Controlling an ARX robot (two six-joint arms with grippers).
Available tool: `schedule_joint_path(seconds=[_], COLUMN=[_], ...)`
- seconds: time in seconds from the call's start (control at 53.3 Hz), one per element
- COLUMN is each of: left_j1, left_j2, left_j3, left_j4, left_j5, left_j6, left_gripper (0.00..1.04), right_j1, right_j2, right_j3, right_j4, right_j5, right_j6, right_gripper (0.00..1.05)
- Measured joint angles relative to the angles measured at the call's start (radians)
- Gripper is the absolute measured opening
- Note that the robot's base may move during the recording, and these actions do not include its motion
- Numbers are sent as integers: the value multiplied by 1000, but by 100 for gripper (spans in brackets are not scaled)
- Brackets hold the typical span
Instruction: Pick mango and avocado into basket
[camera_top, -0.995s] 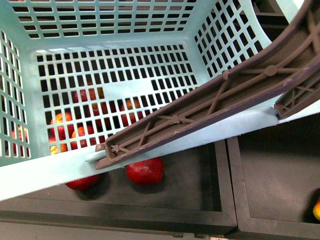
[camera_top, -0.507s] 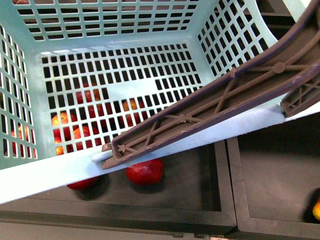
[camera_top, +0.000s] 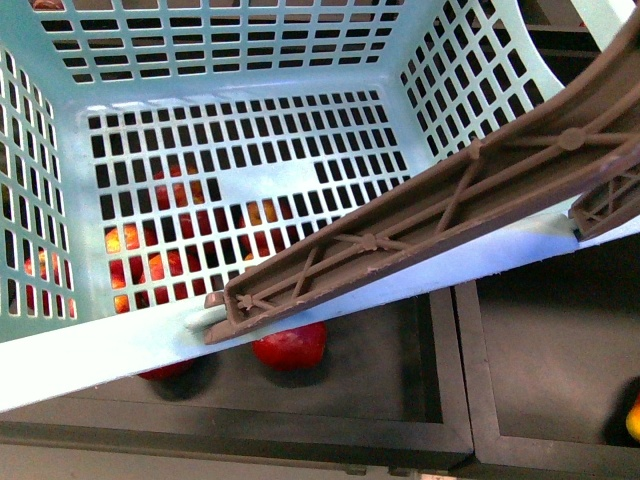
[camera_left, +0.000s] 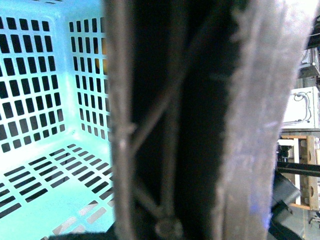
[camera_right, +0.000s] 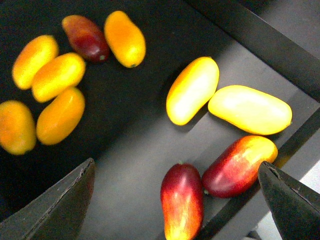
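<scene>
Jaws of the right gripper (camera_right: 176, 164) stand spread wide, holding nothing. The yellow mango (camera_right: 192, 90) lies in a dark bin (camera_right: 125, 150) just beyond the gap, among other mangoes (camera_right: 55, 75). The left gripper's jaw state cannot be told. The basket (camera_top: 120, 345) fills the front view's upper left.

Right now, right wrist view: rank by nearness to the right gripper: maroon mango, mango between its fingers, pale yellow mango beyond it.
1. Red-yellow mango, between the right gripper's fingers.
2. Pale yellow mango, just beyond.
3. Maroon mango, beside an orange mango.
</scene>
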Motion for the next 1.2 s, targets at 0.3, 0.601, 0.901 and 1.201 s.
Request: schedule_joint_path(seconds=[0.3,0.601,0.901,1.201], left_j1=[0,0,0,0], left_j2=[0,0,0,0], left_j3=[0,0,0,0], left_j4=[0,0,0,0], left_j5=[-3,-3,-3,-3], left_j6=[0,0,0,0], left_gripper=[13,13,13,13], right_j1=[-34,-52,-78,-80], right_j2=[406,596,719,789], right_j3=[304,409,527,626], right_j4=[-32,-42,-64,-82], right_j5=[-13,-13,-12,-3], right_j6=[201,195,196,195], right_gripper=[96,96,96,96])
